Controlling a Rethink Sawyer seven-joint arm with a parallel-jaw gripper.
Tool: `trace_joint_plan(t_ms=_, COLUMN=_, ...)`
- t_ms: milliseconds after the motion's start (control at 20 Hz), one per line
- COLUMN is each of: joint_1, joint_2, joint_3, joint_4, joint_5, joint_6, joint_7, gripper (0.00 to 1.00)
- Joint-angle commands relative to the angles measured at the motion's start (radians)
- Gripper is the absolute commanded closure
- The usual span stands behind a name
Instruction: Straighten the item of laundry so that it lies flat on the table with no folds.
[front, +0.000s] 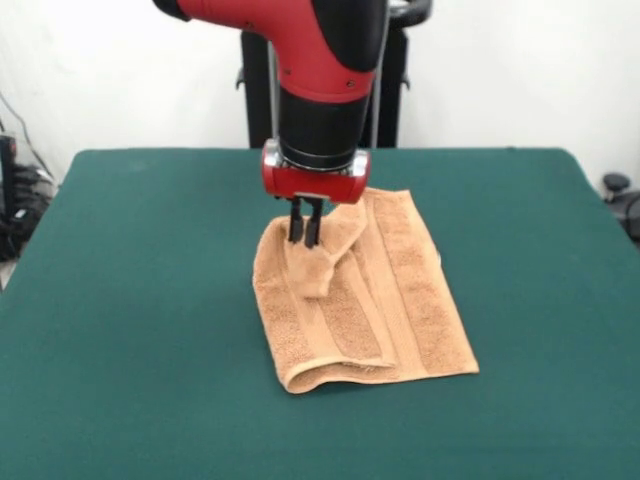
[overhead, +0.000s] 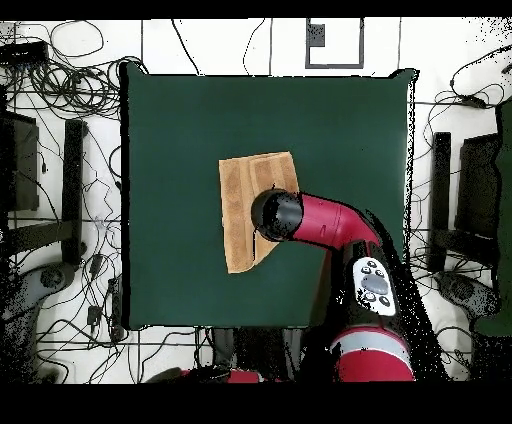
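The orange-tan towel (front: 385, 300) lies near the middle of the dark green table (front: 120, 300), doubled over lengthwise, with a rolled fold along its near edge. My gripper (front: 305, 236) comes straight down onto the towel's far left part. Its fingers (front: 297, 226) stand close together, pinching a flap of the cloth that rises in a peak beside them. In the overhead view the towel (overhead: 242, 200) shows as a narrow upright rectangle on the table (overhead: 170, 120). There the arm's wrist (overhead: 277, 215) covers the towel's right edge and hides the gripper.
The black pedestal (front: 260, 90) stands behind the table's far edge. Cables (overhead: 60, 90) and stands lie on the floor around the table. Green tabletop surrounds the towel on all sides.
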Motion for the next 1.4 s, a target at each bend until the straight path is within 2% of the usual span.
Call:
trace_joint_plan(t_ms=50, joint_1=-0.025, joint_2=0.033, joint_3=0.065, joint_4=0.108, joint_5=-0.066, joint_6=-0.054, joint_7=0.065, gripper=1.00)
trace_joint_plan(t_ms=750, joint_1=-0.101, joint_2=-0.013, joint_3=0.086, joint_4=0.160, joint_5=-0.121, joint_6=-0.054, joint_7=0.037, gripper=1.00)
trace_joint_plan(t_ms=1400, joint_1=-0.124, joint_2=-0.034, joint_3=0.091, joint_4=0.212, joint_5=-0.153, joint_6=-0.088, joint_7=0.056, gripper=1.00)
